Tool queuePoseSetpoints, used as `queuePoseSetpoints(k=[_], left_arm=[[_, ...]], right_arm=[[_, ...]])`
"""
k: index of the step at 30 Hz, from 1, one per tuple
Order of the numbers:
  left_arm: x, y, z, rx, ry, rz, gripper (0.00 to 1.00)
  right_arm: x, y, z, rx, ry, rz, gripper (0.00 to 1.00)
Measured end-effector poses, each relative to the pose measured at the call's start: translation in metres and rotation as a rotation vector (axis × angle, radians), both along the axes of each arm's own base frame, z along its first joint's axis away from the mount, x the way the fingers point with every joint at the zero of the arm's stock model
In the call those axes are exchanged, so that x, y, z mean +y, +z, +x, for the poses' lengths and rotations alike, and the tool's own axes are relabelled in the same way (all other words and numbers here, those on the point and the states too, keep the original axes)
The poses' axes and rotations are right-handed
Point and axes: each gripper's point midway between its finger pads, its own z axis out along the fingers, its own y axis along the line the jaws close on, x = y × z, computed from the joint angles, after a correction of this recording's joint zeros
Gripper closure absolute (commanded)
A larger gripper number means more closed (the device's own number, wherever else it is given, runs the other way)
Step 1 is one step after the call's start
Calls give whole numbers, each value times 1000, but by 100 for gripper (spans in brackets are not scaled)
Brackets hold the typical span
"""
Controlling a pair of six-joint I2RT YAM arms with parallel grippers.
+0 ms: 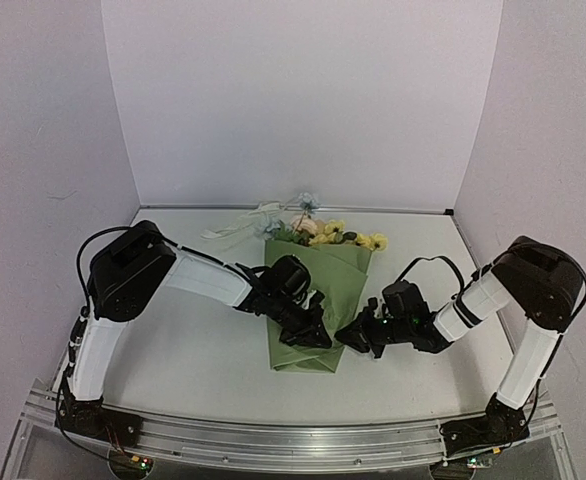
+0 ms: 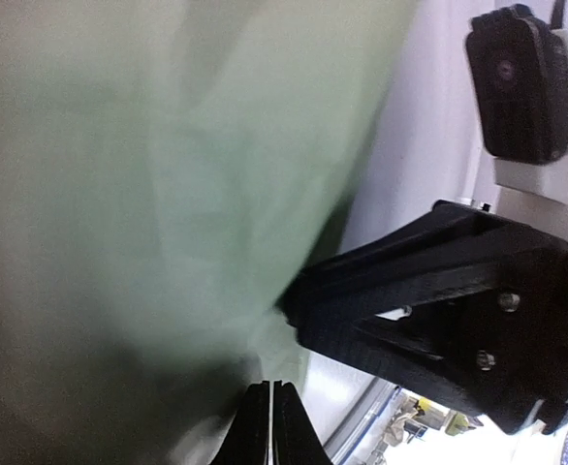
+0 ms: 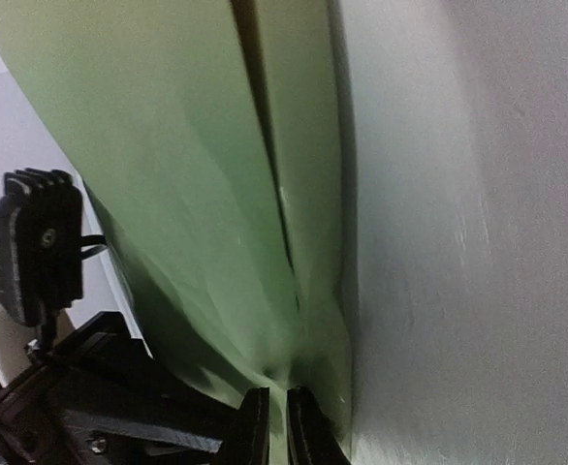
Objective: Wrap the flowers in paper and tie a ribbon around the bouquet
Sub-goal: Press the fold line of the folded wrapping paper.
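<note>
**stemwrangler:** Ok, what are we seeing here? We've got 2 arms bent the same way. Each elbow is up high at its own side of the table (image 1: 193, 370), and each forearm slopes down and inward. The wrists sit low, and the left gripper (image 1: 318, 338) and right gripper (image 1: 345, 335) point at each other, just about nose to nose.

**tapedeck:** Yep, we see the same. They meet at the near right part of the paper (image 1: 338, 280). It lies folded around the flowers (image 1: 333, 235) mid-table, with the blooms poking out at the far end. The left gripper comes in over the paper, and the right one is at its right edge.

**stemwrangler:** And the jaws?

**tapedeck:** In the left wrist view, the fingers (image 2: 286, 436) are pressed flat together right against the green sheet. It's too blurry for us to say whether a fold is caught between them. In the right wrist view, the fingers (image 3: 253, 431) are nearly together and the paper puckers into the tips. We'd call that a pinch on the paper.

**stemwrangler:** And the ribbon (image 1: 241, 226)?

**tapedeck:** It's lying loose on the table at the far side, just left of the blooms. It's well apart from both grippers.
</note>
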Motion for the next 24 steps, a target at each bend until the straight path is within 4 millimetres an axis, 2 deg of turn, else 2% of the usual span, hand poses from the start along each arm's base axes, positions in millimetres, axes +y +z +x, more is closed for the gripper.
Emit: queuePoseSetpoints(k=[7, 8, 13, 21, 24], left_arm=[[0, -6, 4, -25, -11, 54, 100], [1, -6, 4, -40, -22, 60, 100], [1, -7, 3, -46, -30, 63, 100], [3, -7, 1, -57, -52, 62, 100], [3, -7, 1, -62, -60, 60, 100]], right_arm=[[-4, 1, 11, 22, -54, 56, 91], [-14, 1, 21, 33, -101, 64, 91], [-23, 0, 31, 44, -135, 72, 91], [-28, 3, 82, 52, -214, 103, 92], [-37, 5, 96, 55, -245, 96, 92]])
